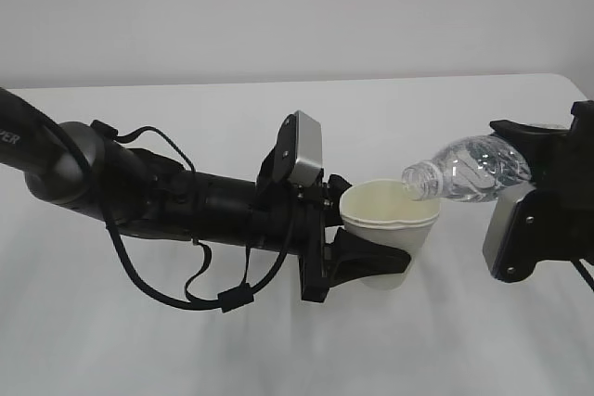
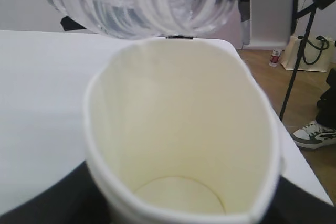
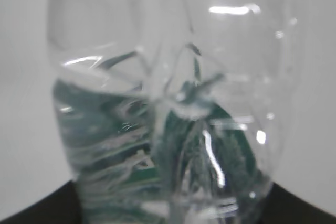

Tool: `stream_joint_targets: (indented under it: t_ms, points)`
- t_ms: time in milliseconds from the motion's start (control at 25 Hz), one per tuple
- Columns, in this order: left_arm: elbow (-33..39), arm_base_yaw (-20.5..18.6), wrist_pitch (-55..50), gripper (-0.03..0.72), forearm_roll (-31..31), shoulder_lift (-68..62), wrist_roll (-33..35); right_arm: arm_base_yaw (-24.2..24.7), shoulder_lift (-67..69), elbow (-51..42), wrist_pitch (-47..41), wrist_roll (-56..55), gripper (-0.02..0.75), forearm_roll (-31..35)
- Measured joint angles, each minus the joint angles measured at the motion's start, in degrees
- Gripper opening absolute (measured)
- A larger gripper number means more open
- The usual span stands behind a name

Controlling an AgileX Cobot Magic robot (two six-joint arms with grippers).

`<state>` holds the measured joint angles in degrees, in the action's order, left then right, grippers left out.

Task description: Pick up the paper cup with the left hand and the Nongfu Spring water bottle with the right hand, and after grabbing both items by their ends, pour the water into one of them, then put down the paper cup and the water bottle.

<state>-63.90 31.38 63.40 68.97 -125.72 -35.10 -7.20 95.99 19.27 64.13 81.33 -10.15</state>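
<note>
My left gripper [image 1: 369,229] is shut on the white paper cup [image 1: 390,229] and holds it upright above the table, squeezing its rim into an oval. In the left wrist view the cup [image 2: 178,129] fills the frame, cream inside, and I see no water on its bottom. My right gripper [image 1: 524,173] is shut on the base end of the clear Nongfu Spring water bottle [image 1: 469,169]. The bottle lies tilted nearly level, its open mouth just over the cup's right rim. The bottle looks empty and no stream shows. Its green label [image 3: 184,145] shows through the ribbed plastic.
The white table [image 1: 186,350] lies below both arms. In the left wrist view the table's right edge [image 2: 294,150] drops to a wooden floor with a black stand leg [image 2: 299,61], a bag [image 2: 315,51] and a shoe [image 2: 315,134].
</note>
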Motion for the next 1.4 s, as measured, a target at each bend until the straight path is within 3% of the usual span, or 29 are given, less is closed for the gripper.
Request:
stream_joint_targets:
  t_ms: [1400]
  points:
    - [0.0,0.0,0.0,0.430,0.0,0.0,-0.1,0.0,0.0,1.4,0.0,1.7,0.356,-0.7]
